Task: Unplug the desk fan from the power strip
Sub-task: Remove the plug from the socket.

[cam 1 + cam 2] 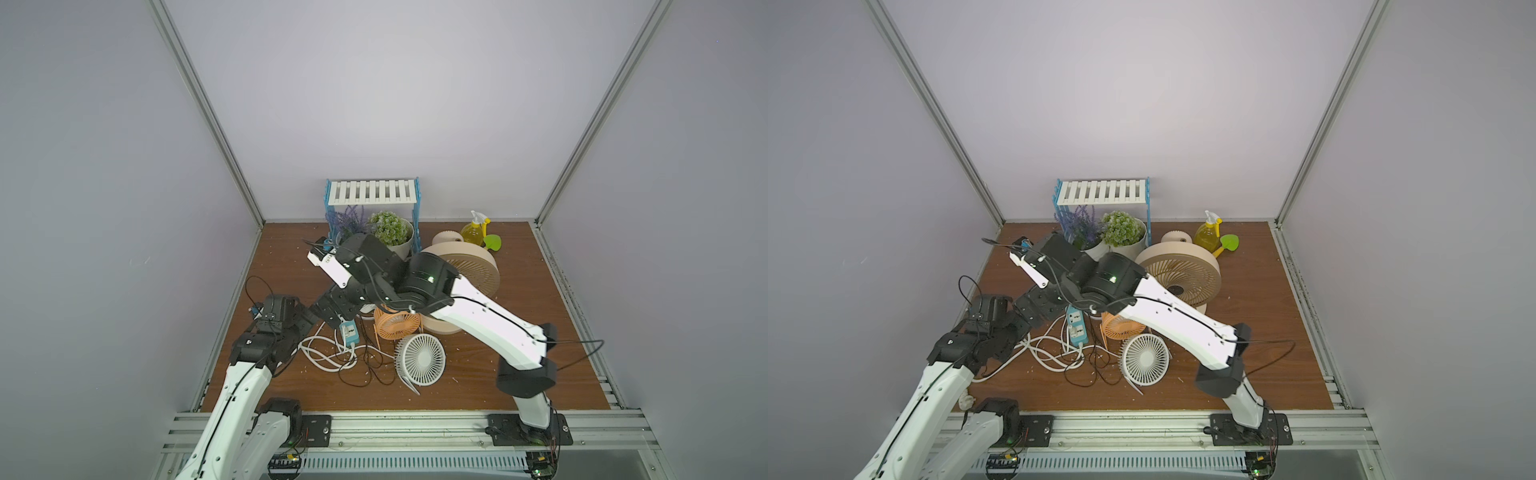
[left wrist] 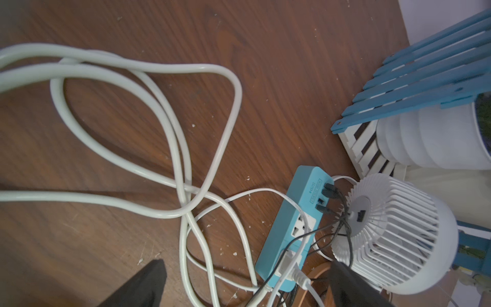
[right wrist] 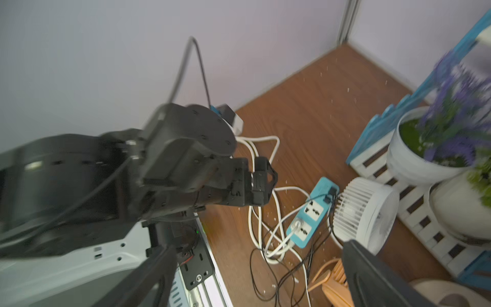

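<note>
In both top views the long teal-blue power strip [image 1: 348, 332] [image 1: 1076, 326] lies on the brown wooden bench [image 1: 478, 386] beside a small orange fan [image 1: 395, 326]; in the left wrist view black plugs [image 2: 329, 190] sit in its end ports, close by a round white ribbed fan [image 2: 393, 234], left jaws wide apart, empty; in the right wrist view the right jaws gape likewise, gripping nothing; by my reckoning nothing is unplugged yet.

You see small print on the power strip [image 2: 284, 236] beside its USB ports, but it is too blurred to read.
</note>
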`<state>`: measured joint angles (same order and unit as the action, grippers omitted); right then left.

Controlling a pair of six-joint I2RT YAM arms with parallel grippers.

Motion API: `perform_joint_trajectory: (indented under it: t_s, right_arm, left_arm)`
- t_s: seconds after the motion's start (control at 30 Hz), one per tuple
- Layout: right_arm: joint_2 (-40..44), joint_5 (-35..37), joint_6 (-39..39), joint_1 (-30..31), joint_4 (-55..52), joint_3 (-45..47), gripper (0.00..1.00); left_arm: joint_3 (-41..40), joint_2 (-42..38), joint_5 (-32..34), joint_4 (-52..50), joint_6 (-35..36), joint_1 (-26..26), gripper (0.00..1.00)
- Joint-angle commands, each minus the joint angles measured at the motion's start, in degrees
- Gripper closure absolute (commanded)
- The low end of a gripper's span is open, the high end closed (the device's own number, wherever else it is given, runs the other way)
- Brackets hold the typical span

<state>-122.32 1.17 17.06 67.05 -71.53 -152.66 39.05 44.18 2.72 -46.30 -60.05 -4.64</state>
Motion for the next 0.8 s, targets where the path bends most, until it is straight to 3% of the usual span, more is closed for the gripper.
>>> perform_joint_trajectory:
  t_s: [0.0, 0.07, 0.37, 0.47, 0.63, 0.77]
  right_arm:
    - [-8.5, -0.6, 6.9, -0.8, -16.0, -11.3, 0.01]
    - [-12.1, -1.2, 7.7, -0.9, -18.0, -13.7, 0.01]
    - [-13.0, 6.1, 6.2, -0.8, -17.9, -2.5, 0.02]
    - [-14.6, 5.9, 6.1, -0.9, -17.2, -2.5, 0.13]
    - [-18.4, 3.5, 6.9, -1.4, -15.0, -4.9, 0.43]
    - [-20.7, 2.0, 8.5, -2.6, -12.7, -5.7, 0.46]
  left_arm:
    - [-2.5, -1.7, -0.1, -2.6, -5.4, 0.5, 0.01]
    - [-3.6, -2.8, -0.2, -2.5, -6.1, 0.5, 0.01]
    - [-6.8, -3.7, -1.5, -2.5, -5.3, 0.5, 0.03]
    - [-7.4, -1.6, -1.6, -2.3, -4.6, 0.5, 0.05]
    - [-4.5, 3.8, -1.8, -2.2, -1.4, 0.5, 0.08]
    - [-2.3, 7.1, -1.4, -1.7, -0.7, 0.5, 0.12]
